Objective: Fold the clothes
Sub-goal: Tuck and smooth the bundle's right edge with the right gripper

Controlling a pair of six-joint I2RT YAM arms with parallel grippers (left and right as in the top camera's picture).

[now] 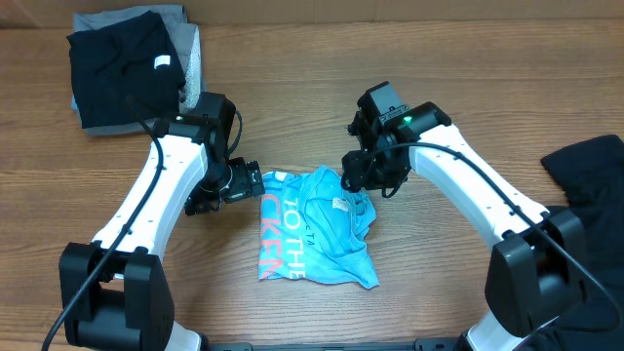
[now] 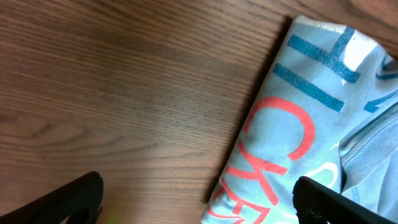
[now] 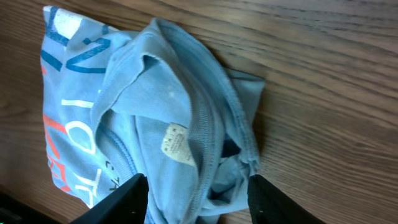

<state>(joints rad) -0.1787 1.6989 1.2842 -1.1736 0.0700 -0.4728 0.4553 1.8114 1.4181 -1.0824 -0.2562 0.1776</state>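
Observation:
A light-blue T-shirt point(image 1: 317, 229) with coral-pink lettering lies crumpled at the table's middle. My left gripper point(image 1: 252, 183) is open at the shirt's upper left corner; in the left wrist view its fingers point(image 2: 198, 198) straddle the shirt's edge point(image 2: 292, 130), one over bare wood, one over the fabric. My right gripper point(image 1: 359, 175) is open just above the shirt's upper right part; in the right wrist view its fingers point(image 3: 198, 198) straddle the bunched collar area with the label point(image 3: 175, 142). A folded black garment point(image 1: 122, 63) lies on a grey one point(image 1: 190, 44) at the far left.
Another black garment point(image 1: 590, 185) lies at the right edge of the wooden table point(image 1: 439, 273). Bare wood surrounds the blue shirt.

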